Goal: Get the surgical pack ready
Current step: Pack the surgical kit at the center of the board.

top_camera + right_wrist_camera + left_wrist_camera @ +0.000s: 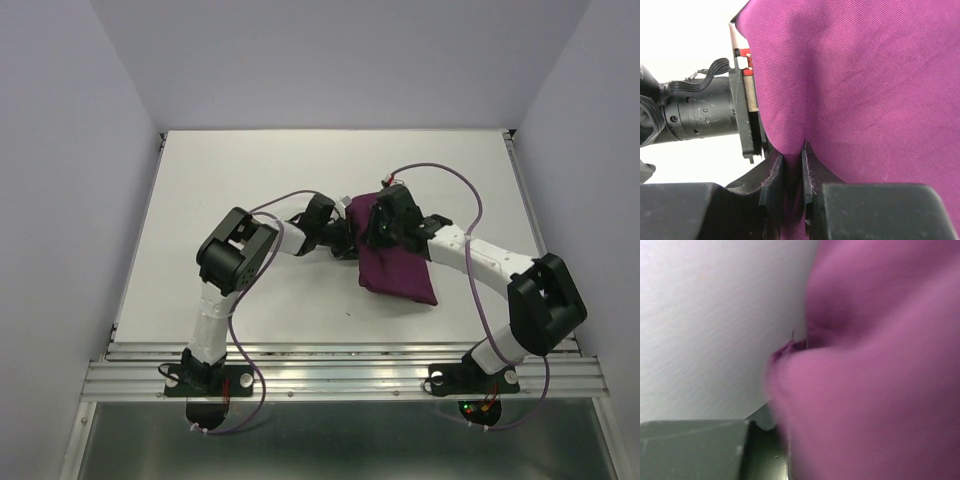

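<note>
Cloth: a dark-purple cloth (396,262) lies bunched and rumpled about the middle of the white tabletop (240,170), wider at its near end.
Fold: one ridge of the cloth (865,75) is pulled up tight, with creases fanning out from it.
Right fingers: the right fingers (771,180) stand over the far part of the cloth and pinch that ridge; the fabric runs down into the narrow gap between them.
Left fingers: the left fingers (695,450) are at the cloth's left edge, pressed together. The cloth bulges close over them and hides the tips, so I cannot tell whether any fabric is caught there.
Left arm: its black wrist (700,112) lies just left of the cloth, touching the edge.
Right arm: the white forearm (480,258) comes in from the cloth's right.
Cable: a thin purple cable (440,168) arcs beyond the cloth's far right corner.
Rail: a metal rail (340,372) on the near side of the cloth carries both arm bases.
</note>
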